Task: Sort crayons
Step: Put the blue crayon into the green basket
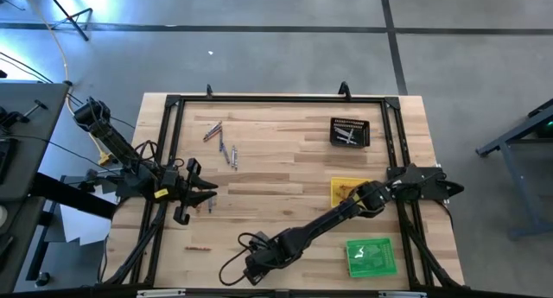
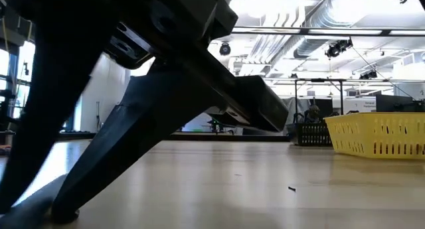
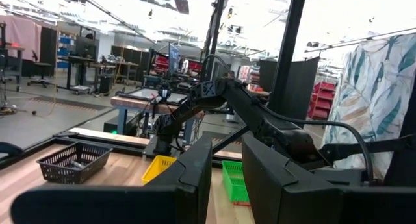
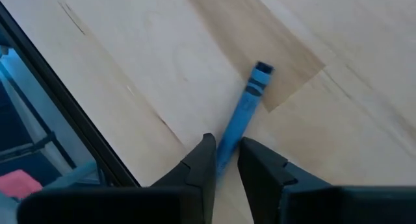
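Crayons (image 1: 226,147) lay scattered on the tabletop (image 1: 285,173) toward its far left part, a small group of thin sticks near the dark frame rail, with another reddish crayon (image 1: 197,248) alone close to the near edge. In the right wrist view a blue crayon (image 4: 242,115) lay flat on the wood, one end reaching in between the two dark fingers. The right claw (image 4: 225,158) pointed down at it, its fingers narrowly apart on either side of that end; whether they pressed on the crayon I could not tell. From above, the right arm stretched from the right side across to the near middle of the tabletop. The left claw (image 1: 200,197) waited at the left edge, its fingers (image 3: 195,169) held slightly apart and empty. A black tray (image 1: 350,131) sat at the far right with pale sticks inside, a yellow tray (image 1: 339,187) lay nearer, partly under the right arm, and a green tray (image 1: 371,256) sat at the near right corner.
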You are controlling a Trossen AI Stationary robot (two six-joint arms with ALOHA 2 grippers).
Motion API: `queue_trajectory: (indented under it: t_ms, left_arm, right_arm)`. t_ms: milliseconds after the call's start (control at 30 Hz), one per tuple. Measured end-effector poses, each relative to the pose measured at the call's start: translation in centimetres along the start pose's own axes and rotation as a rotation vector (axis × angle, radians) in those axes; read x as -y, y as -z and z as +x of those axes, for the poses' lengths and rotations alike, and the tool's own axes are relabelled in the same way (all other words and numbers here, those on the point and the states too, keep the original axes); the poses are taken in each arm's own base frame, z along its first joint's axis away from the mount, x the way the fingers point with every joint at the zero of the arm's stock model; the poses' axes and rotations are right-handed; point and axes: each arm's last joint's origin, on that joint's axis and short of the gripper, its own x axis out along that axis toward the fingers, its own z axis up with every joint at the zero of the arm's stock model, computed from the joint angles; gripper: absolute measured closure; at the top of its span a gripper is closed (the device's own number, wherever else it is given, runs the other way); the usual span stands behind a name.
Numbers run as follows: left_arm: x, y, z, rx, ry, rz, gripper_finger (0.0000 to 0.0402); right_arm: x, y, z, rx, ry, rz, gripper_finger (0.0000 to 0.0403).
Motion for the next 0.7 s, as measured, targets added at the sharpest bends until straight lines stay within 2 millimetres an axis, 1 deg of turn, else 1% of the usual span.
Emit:
queue_trajectory:
  t_ms: [233,467,600,700]
  left_arm:
    - [0.0,0.0,0.0,0.0,0.0,0.008,0.0328]
    - [0.0,0.0,0.0,-0.002,0.0,0.009,0.0328]
    - [0.0,0.0,0.0,-0.002,0.0,0.009,0.0328]
    - [0.0,0.0,0.0,-0.003,0.0,0.01,0.0328]
  right_arm:
    - [0.4,-0.7,0.0,-0.045,0.004,-0.051,0.0371]
    - [0.7,-1.3,0.0,-0.078,0.01,-0.102,0.0374]
    - [1.0,-2.0,-0.4,-0.094,0.022,-0.142,0.0375]
    - [1.2,-2.4,-1.1,-0.099,0.031,-0.174,0.0375]
